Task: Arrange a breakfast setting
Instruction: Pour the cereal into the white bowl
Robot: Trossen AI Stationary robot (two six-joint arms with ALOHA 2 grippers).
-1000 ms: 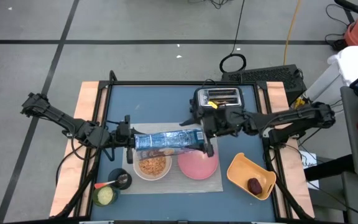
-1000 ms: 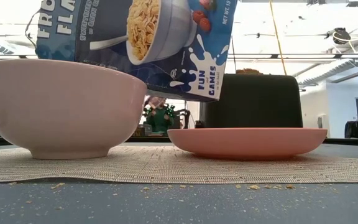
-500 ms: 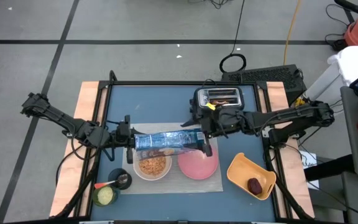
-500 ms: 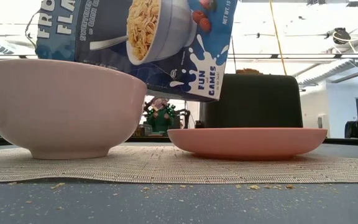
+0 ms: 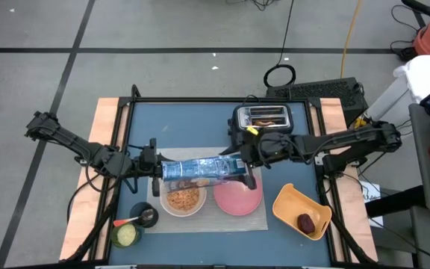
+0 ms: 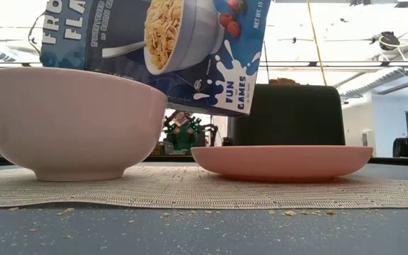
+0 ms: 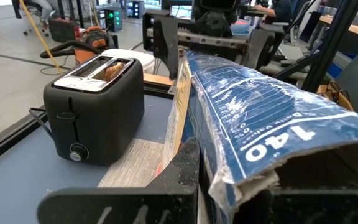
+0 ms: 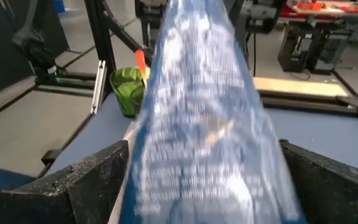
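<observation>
Spanning white bowl (image 5: 184, 199) and pink plate (image 5: 237, 197) on the grey mat (image 5: 256, 220), a blue cereal box (image 5: 200, 169) clamped endwise by left end effector (image 5: 155, 167) and right end effector (image 5: 249, 163), black toaster (image 5: 261, 116) close behind.

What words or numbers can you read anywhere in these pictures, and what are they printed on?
"FUN GAMES": on the blue cereal box, low view.
"FRO" above "FLA", cut off by the picture's edge: same box, low view.
"140": on the box's side panel, left wrist view.
Fine print on that panel: too small to read.
Right wrist view: print blurred, unreadable.
</observation>
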